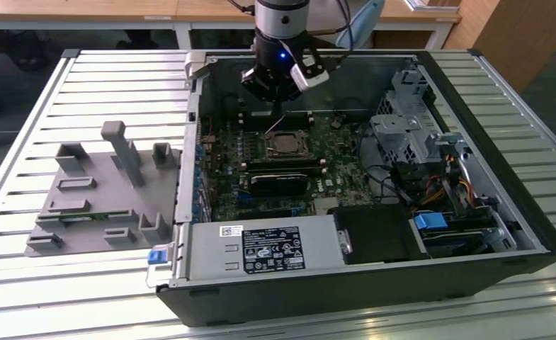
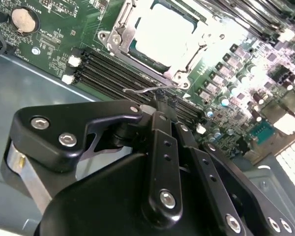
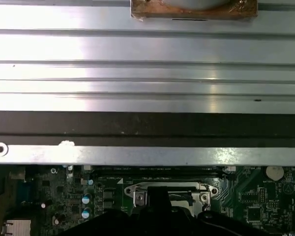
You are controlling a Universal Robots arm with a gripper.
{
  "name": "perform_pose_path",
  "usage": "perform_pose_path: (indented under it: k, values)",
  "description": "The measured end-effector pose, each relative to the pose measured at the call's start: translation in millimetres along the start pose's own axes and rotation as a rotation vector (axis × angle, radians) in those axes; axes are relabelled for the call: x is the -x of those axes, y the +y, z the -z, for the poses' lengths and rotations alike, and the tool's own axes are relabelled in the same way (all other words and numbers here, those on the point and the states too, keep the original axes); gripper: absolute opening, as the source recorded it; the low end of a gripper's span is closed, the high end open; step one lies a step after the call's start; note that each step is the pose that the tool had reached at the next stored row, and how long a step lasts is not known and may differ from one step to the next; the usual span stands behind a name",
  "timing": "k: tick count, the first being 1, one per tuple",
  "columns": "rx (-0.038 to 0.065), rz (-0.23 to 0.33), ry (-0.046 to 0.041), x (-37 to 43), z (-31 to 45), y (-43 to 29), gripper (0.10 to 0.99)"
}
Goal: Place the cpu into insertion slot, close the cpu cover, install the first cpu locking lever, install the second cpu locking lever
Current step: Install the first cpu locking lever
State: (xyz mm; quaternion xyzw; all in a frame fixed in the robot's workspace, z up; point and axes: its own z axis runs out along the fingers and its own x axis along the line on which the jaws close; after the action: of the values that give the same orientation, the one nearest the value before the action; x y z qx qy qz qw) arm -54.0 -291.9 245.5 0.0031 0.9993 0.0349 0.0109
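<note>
Leave the cover [image 2: 119,34] flat just beyond the tip; hold the lever [image 2: 137,91] at the tip of the closed gripper [image 2: 160,103] — press slowly, evenly, no jerk — without jolting the cpu [image 2: 164,32] seated under that cover, just ahead

Glare is totally blowing out the cpu [image 2: 164,34] in the second wrist view, motherboard [image 2: 265,73] beside it washing out too. Beyond the cpu, the slatted table [image 3: 147,49] is throwing bright streaks in the first wrist view.
</note>
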Motion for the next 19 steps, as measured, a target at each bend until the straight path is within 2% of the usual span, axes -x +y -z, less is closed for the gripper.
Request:
perform_pose_path:
  k: [19]
  values:
    - [-0.001,0.002,0.0002,13.9,-8.9,3.1,0.106]
